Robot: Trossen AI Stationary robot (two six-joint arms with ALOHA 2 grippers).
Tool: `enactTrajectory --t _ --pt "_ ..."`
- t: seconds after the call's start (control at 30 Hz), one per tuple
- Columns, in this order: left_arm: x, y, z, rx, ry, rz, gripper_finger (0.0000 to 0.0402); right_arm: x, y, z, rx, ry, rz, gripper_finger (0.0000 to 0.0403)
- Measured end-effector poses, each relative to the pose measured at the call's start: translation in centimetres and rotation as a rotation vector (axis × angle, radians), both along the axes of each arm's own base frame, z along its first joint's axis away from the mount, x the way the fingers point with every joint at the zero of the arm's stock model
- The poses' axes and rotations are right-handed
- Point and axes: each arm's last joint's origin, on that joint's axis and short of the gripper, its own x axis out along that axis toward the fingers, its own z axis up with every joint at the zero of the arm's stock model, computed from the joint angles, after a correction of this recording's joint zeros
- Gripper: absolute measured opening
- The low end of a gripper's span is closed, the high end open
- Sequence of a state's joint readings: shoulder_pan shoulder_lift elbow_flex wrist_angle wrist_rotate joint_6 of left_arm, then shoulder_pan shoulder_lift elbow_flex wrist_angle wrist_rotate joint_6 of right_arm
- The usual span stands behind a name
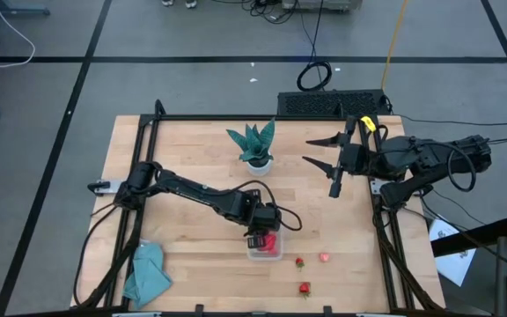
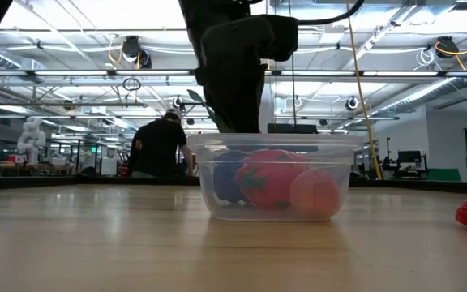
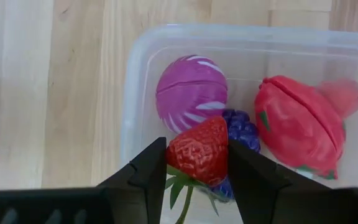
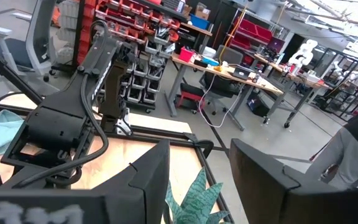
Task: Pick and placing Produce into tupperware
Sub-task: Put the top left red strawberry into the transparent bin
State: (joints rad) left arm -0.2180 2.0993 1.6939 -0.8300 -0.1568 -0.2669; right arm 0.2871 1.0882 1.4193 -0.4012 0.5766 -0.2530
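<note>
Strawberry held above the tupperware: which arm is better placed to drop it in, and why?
Left. Its end effector grips the strawberry over the tupperware; the right end effector waits open near the plant.

We see a table (image 1: pixel 192 150) of pale, matt wood planks with visible grain. The tupperware (image 3: pixel 135 68) is clear, smooth plastic, slightly cloudy at its walls. The strawberry (image 3: pixel 199 151) clamped in the left gripper (image 3: pixel 197 180) has a glossy, dimpled plastic skin; the magenta fruit (image 3: pixel 190 92) beside it looks smooth and satiny. The gripper's fingers (image 3: pixel 151 174) are matt black plastic. A teal cloth (image 1: pixel 146 273) lies soft and creased.
</note>
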Motion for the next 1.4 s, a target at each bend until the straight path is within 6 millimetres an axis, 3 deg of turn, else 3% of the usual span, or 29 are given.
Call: enactTrajectory --t 0.2,1.4 --pt "0.31 0.38 -0.76 -0.017 0.016 0.004 0.015 -0.03 -0.01 -0.22 -0.002 0.022 0.0 0.016" --pt "0.31 0.48 -0.78 -0.044 0.019 0.034 0.015 -0.05 -0.01 -0.34 -0.005 0.034 0.0 0.016"
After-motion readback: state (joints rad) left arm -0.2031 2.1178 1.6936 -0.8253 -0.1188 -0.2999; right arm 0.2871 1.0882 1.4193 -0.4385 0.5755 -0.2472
